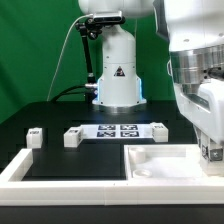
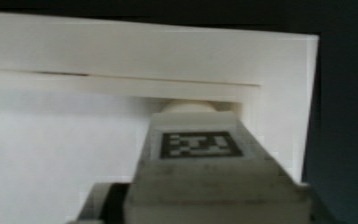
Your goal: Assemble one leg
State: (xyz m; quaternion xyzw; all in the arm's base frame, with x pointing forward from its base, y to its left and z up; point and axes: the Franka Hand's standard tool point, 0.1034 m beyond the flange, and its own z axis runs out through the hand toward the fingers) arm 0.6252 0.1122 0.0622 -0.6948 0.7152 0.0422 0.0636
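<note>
My gripper hangs at the exterior view's right, low over the right end of the large white tray-like part. In the wrist view the gripper is shut on a white leg with a black-and-white tag. The leg's far tip lies against the tray-like part just below its raised rim. One dark finger shows beside the leg. Three more legs stand on the black table: one far left, one left of the marker board, one right of it.
The marker board lies flat in front of the robot's base. A white raised frame runs along the front left of the table. A black cable hangs behind the base on the left.
</note>
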